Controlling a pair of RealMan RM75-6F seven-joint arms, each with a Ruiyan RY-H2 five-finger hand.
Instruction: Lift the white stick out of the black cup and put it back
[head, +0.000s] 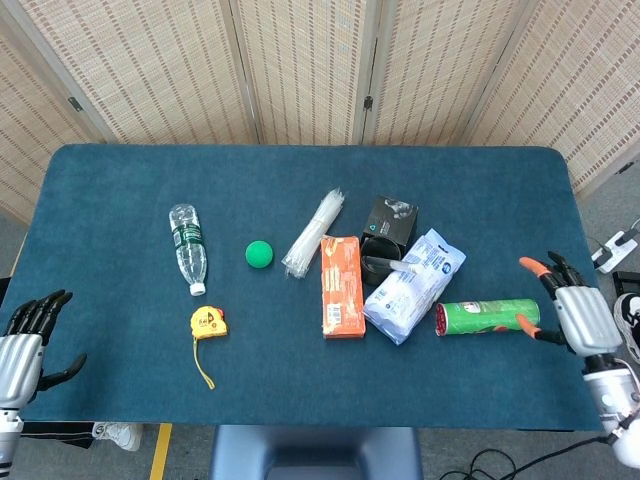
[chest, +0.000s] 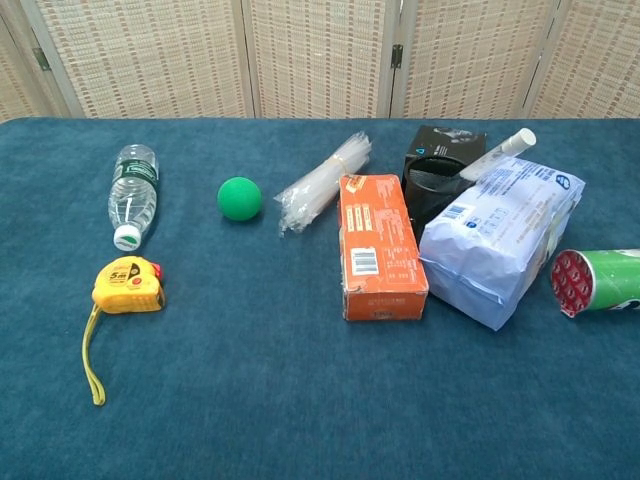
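Right robot hand (head: 578, 312), fingers spread and empty, beside the green can (head: 488, 317); white stick (chest: 497, 153) leaning in black cup (chest: 430, 186), well left of it. Left robot hand (head: 22, 338) open.

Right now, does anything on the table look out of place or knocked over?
Nothing is spilled or damaged. The bottle and green can lie on their sides. The white stick leans tilted out of the black cup, over the blue-white bag.
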